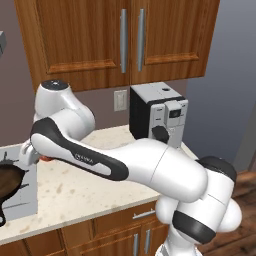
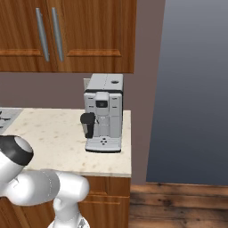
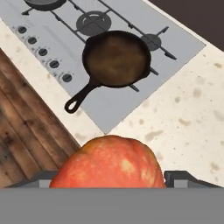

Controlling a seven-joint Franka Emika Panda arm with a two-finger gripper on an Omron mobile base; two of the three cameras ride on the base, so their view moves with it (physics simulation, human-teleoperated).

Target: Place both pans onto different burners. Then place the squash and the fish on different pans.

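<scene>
Your pincer (image 3: 109, 186) stands wide with the squash (image 3: 108, 162) between its two fingers, low in the centre of the hand view; the orange-red ball spans the gap from one finger to the other, so you appear to be holding it, though the contact itself sits under the frame's lower edge. Beyond the squash, toward the top of that frame, the rusty skillet (image 3: 116, 59) sits on the cooktop (image 3: 109, 103), its short handle pointing to the lower left, with a second pan's (image 3: 43, 3) edge at the top left. In the left base view your arm (image 1: 100, 160) stretches from lower right across the counter (image 1: 75, 190) to the left, a sliver of orange squash (image 1: 46, 159) showing beneath the wrist beside the skillet (image 1: 9, 182). The right base view adds the coffee machine (image 2: 104, 113) on the counter (image 2: 58, 142).
</scene>
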